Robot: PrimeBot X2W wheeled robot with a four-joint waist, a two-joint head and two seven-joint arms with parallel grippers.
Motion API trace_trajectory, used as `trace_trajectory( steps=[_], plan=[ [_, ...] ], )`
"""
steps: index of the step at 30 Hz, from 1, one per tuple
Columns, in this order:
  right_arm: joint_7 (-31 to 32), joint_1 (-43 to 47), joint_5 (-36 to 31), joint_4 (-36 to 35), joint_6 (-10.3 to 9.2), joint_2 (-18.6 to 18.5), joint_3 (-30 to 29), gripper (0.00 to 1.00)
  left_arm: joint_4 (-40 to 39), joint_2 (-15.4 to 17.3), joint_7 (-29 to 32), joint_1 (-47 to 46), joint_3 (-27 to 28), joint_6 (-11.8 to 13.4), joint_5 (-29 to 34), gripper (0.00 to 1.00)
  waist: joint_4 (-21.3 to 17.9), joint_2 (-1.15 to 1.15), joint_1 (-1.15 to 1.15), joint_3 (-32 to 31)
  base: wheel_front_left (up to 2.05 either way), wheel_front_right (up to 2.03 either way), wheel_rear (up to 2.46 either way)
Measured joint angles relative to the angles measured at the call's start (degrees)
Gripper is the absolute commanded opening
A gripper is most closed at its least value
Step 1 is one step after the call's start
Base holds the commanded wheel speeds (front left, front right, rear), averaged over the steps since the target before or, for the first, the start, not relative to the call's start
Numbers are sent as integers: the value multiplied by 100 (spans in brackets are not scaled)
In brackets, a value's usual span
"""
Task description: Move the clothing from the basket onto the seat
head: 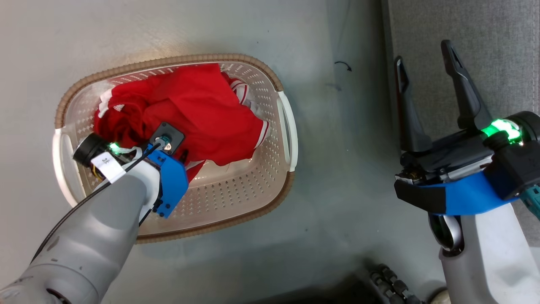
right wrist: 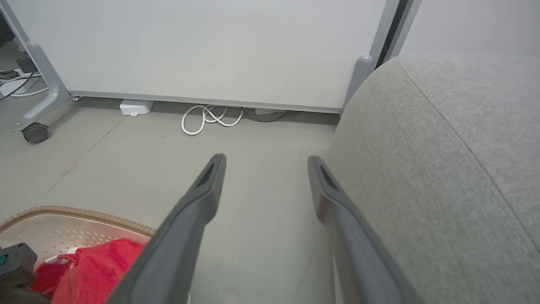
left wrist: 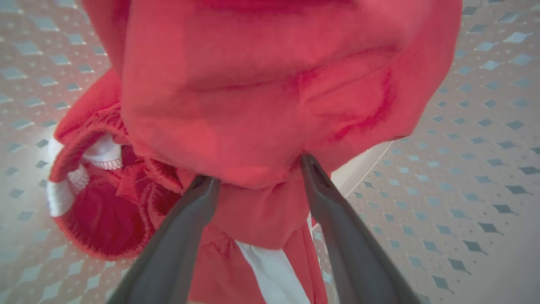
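head view: looking down on a grey floor (head: 337, 190). a cream basket (head: 289, 135) with a brown rim sits at left. the red clothing (head: 202, 109) with white stripes lies heaped inside it. the left arm (head: 105, 219) reaches down into the basket, its wrist over the near side of the heap. at right, the right gripper (head: 424, 52) hangs by the edge of the grey seat (head: 502, 38), its 2 dark fingers spread apart and holding nothing.

left wrist view: the left gripper (left wrist: 257, 171) is released. its 2 fingers are wide apart, with their tips against a bulging fold of red fabric that sits between them, unpinched. white trim shows at lower left, and the basket's perforated wall lies behind.

right wrist view: the right gripper's fingers stand apart above the floor. the seat's rounded edge is just right of them. a corner of the basket with clothing shows at lower left. beyond are a white panel (right wrist: 202, 46) on castors and a looped white cable (right wrist: 211, 118).
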Motion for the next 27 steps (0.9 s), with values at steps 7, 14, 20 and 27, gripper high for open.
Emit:
trace_trajectory(
  steps=[7,14,20,27],
  plan=[
    [0,-1,9,-107,0,0,0,100,-193,-88,-78,-154,-18,0,-553,100,-9,0,0,203,0,0,0],
    [0,14,10,-137,0,0,-1,100,-333,-97,-192,-312,-142,0,-818,100,2,0,0,326,0,0,0],
    [0,24,11,-168,0,0,18,100,-213,-137,-250,-389,-157,0,-1178,100,-10,0,0,405,0,0,0],
    [0,35,-1,-277,0,-1,-31,100,-23,-248,-318,-502,-174,0,-1405,0,13,0,0,471,0,0,0]
  ],
)
